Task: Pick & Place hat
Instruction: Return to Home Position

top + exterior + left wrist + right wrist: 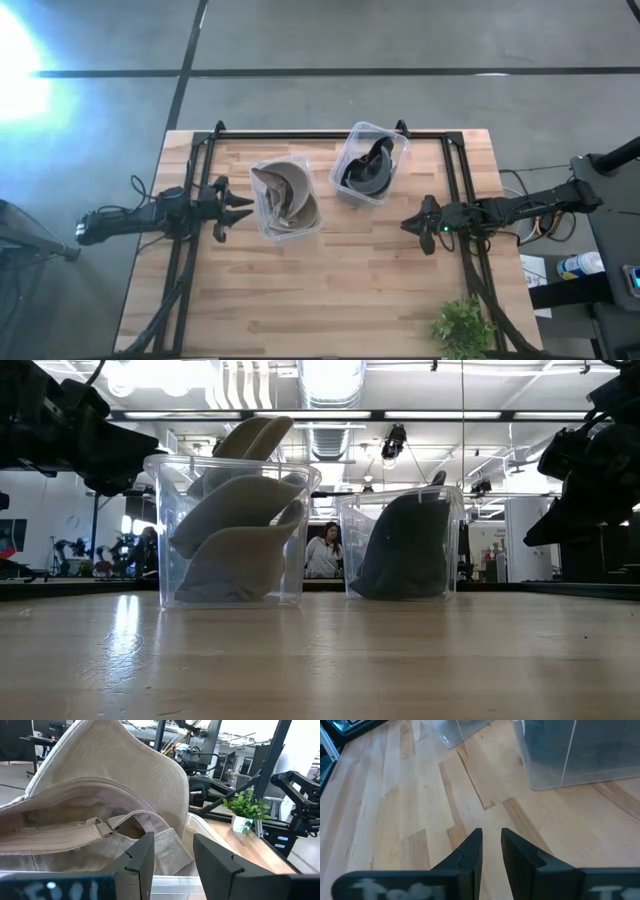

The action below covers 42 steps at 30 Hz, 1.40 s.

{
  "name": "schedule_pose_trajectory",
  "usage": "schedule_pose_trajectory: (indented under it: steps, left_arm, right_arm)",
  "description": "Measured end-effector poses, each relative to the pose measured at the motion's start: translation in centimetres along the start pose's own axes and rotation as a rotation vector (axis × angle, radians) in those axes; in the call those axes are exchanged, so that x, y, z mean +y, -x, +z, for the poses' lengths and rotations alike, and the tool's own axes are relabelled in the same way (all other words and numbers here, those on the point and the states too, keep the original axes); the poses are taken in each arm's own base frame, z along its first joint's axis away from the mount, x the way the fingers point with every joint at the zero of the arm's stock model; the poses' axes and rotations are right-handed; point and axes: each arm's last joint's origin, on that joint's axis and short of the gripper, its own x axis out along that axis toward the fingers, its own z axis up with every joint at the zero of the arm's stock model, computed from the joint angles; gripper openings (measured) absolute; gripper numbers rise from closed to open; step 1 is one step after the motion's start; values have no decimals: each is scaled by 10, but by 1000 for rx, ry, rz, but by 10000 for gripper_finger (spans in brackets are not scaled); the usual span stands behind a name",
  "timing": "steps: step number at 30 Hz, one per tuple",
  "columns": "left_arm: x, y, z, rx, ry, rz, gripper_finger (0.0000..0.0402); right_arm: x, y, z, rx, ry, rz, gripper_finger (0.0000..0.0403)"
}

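A clear bin point(262, 222) left of the table's middle holds beige hats point(285, 190), stacked and leaning on its walls; the top one rises over the rim point(245, 435). A second clear bin point(392, 150) farther back and right holds a dark hat point(368, 168). My left gripper point(248, 207) is open at the beige bin's left wall, above the rim. In the left wrist view point(172, 842) its fingers point at the beige hat point(115, 780), just short of it. My right gripper point(406, 225) hovers over bare table right of the bins, with a narrow gap between its fingers point(490, 842).
A small potted plant point(463, 325) stands at the table's near right corner. Black frame rails point(190, 250) run along the table's left and right sides. Bare wood point(320, 290) lies between the bins and the near edge.
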Motion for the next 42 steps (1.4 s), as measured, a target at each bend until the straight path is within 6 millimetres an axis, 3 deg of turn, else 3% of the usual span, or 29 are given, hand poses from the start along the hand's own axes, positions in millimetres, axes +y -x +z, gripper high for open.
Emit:
schedule_pose_trajectory:
  steps: [13, 20, 26, 30, 35, 42]
  left_arm:
    - [0, 0, 0, -2, 0, -2, 131]
    - [0, 0, 0, -3, 0, -2, 131]
    - [0, 0, 0, -4, 0, -2, 131]
    - [0, 0, 0, -4, 0, -2, 131]
    - [0, 0, 0, -3, 0, -2, 131]
    - [0, 0, 0, 0, 0, -2, 131]
  right_arm:
    - [0, 1, 0, -4, 13, 9, 83]
    - [0, 12, 10, -148, -72, 62, 79]
    - [7, 31, 28, -411, 182, 198, 71]
    - [10, 38, 28, -505, 393, 289, 68]
    - [4, 25, 19, -519, 418, 271, 72]
    - [-1, 25, 21, -534, 500, 236, 82]
